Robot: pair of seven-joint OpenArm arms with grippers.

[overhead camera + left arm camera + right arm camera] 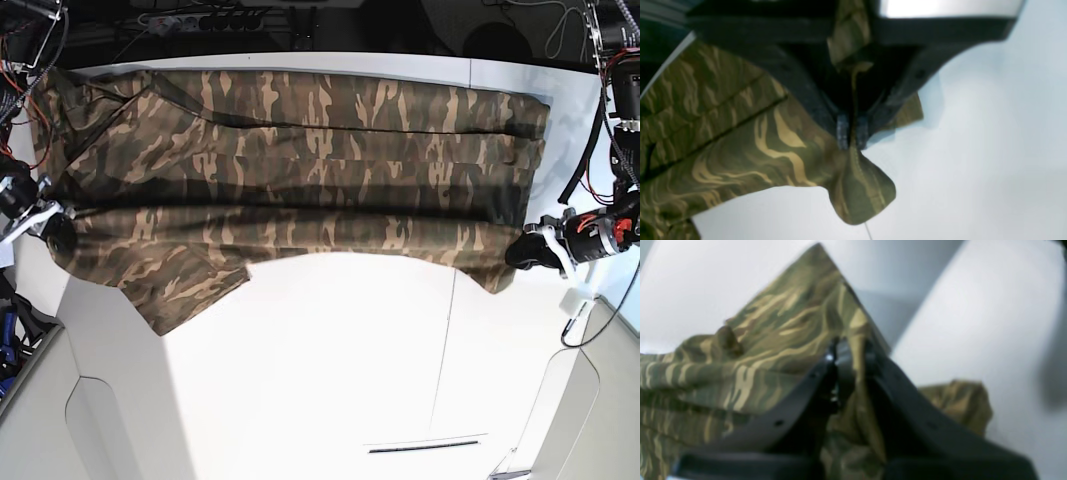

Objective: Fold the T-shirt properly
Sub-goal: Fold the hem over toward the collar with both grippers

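Both arms' fingers [851,133] [850,356] pinch the T-shirt [300,170], its far edge in full view.

text: none legible | labels: none legible | numbers, signs: none legible in any view

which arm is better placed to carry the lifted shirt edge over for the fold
Neither alone: left gripper and right gripper each pinch one end of the camouflage fabric T-shirt's lifted near edge, so both likely move together.
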